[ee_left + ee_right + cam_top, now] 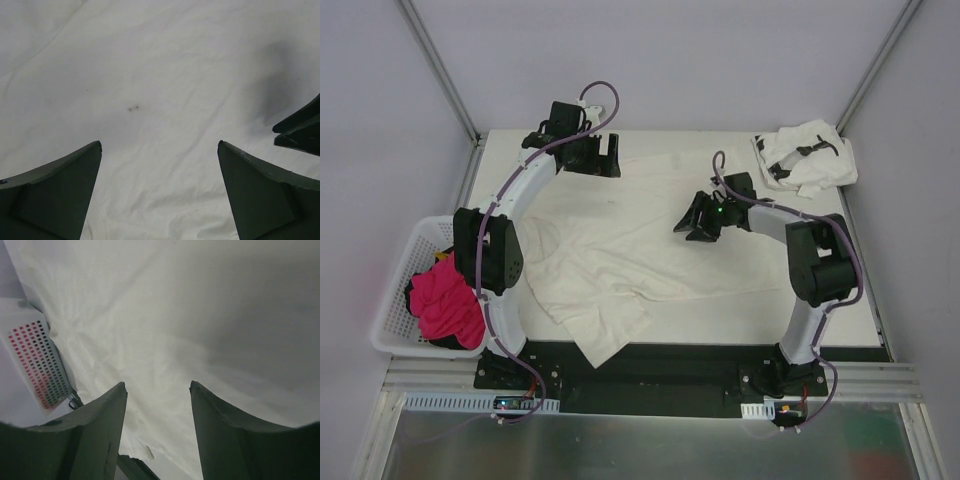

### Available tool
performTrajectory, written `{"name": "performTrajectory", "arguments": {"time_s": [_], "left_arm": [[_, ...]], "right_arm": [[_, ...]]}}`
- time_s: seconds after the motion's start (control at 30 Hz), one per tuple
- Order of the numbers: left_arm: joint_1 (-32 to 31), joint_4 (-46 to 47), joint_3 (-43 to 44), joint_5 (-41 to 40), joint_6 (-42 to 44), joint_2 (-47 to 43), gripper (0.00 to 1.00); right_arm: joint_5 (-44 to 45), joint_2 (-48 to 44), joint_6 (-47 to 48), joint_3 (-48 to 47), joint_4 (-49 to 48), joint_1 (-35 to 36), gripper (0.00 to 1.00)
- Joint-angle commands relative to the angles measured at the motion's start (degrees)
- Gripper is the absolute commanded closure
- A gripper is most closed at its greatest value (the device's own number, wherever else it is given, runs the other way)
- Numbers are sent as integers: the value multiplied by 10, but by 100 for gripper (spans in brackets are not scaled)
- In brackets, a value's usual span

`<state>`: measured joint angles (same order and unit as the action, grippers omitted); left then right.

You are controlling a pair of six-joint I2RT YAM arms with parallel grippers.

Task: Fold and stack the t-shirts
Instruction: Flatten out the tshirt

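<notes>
Large cream-white cloth t-shirt lies flat at the centre of the table, one corner overhanging at 7 o'clock. Left pincer spread wide, right pincer half-spread, both empty. Risk: the flat cloth offers no ridge, so a pinch may slip.

Cream-white t-shirt: spread rumpled across table centre, one corner overhanging near edge | Printed white t-shirt: folded, far right corner

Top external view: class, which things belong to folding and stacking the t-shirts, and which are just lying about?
Job: cream-white t-shirt, spread out; printed white t-shirt, folded at the far right; left gripper; right gripper; white basket; pink cloth in it.
Lying about: nothing.
</notes>
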<state>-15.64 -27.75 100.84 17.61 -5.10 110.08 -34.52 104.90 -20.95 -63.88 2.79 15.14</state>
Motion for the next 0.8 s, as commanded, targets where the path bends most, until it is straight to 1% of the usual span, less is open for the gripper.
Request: {"name": "performTrajectory", "arguments": {"time_s": [0.0,0.07,0.2,0.53,0.77], "left_arm": [[6,16,-2,9,5,-37,1],[6,16,-4,2,7,-39,1],[6,16,-4,1,9,-37,1],[6,16,-13,-15,19,-48,1],[6,16,-19,-18,26,-59,1]], "right_arm": [[23,51,14,-26,28,25,43],[46,54,34,-33,64,31,42],[53,63,34,-36,69,34,42],[67,119,-17,-79,71,30,42],[63,142,-35,-131,73,-15,41]]}}
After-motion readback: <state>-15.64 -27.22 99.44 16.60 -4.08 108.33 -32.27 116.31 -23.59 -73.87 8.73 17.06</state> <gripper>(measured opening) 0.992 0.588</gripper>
